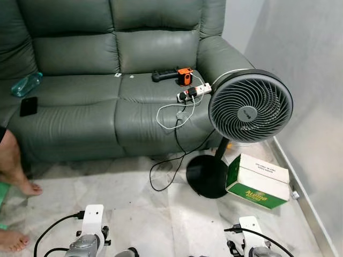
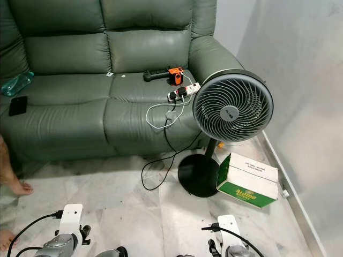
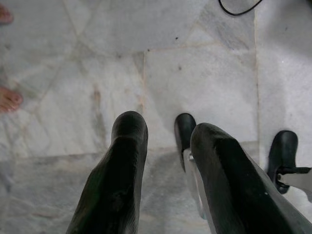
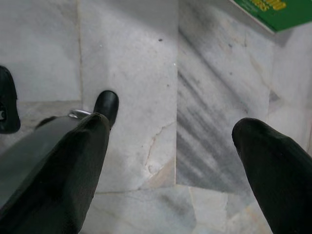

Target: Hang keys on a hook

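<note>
Both arms hang low over the marble floor (image 1: 134, 209), their wrists at the lower edge of the eye views: left arm (image 1: 88, 238), right arm (image 1: 252, 235). In the left wrist view, my left gripper (image 3: 165, 134) points down at the floor tiles. Its two black fingers stand a little apart with nothing between them. My right gripper (image 4: 170, 129) also points at the floor, fingers spread wide and holding nothing.
A grey-green sofa (image 1: 107, 91) stands ahead with a bottle (image 1: 25, 84), a phone (image 1: 28, 106), an orange-black tool (image 1: 174, 75) and a power strip (image 1: 194, 92) on it. A standing fan (image 1: 250, 107) and a green-white box (image 1: 258, 179) sit at the right by the wall. A person's bare feet (image 1: 16, 182) are at the left.
</note>
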### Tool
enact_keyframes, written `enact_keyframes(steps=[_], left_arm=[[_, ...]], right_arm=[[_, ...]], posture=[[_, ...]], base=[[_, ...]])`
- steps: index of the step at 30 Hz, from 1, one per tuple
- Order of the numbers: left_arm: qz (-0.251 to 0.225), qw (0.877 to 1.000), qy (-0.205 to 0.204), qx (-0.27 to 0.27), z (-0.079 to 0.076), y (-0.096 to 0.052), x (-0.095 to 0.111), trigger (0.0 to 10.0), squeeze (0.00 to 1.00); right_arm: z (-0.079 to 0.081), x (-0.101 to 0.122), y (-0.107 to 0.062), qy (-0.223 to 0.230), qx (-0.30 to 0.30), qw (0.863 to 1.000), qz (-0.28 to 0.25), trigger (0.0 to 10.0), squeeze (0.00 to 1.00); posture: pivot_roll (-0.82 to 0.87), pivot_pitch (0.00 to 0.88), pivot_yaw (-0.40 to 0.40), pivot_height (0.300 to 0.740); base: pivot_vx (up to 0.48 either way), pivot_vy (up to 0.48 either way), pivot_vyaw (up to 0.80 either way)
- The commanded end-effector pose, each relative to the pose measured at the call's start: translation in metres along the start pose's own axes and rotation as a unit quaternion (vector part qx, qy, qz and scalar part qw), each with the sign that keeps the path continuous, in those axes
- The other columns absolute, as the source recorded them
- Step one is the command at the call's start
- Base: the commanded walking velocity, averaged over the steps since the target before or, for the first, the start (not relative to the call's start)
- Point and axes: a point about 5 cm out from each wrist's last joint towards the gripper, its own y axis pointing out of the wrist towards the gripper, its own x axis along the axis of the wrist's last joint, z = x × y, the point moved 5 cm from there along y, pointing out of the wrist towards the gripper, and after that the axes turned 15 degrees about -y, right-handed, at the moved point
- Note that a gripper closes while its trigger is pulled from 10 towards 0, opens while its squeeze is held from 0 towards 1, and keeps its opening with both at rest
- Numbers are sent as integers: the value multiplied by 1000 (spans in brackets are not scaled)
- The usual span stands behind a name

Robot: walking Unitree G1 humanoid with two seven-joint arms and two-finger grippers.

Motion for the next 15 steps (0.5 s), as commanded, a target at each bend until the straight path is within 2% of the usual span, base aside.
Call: enact_keyframes(steps=[1,5,11,15], left_arm=[[8,1000,7,-1,3,-1,-5,10000,0],[9,1000,9,-3,-2,0,-5,10000,0],[11,1000,8,-13,-4,0,-2,10000,0],[10,1000,9,-14,-4,0,1,10000,0]], right_arm=[[2,-7,-1,-6,3,1000,8,10000,0],[2,-6,-1,-12,3,1000,7,10000,0],[2,-3,0,-18,2,1000,4,10000,0],[2,-3,0,-24,2,1000,6,10000,0]], posture=[[-27,164,-34,740],[-26,167,-35,740],[-23,166,-35,740],[-22,163,-31,740]], base=[[0,0,-563],[0,0,-492],[0,0,0],[0,0,-509]])
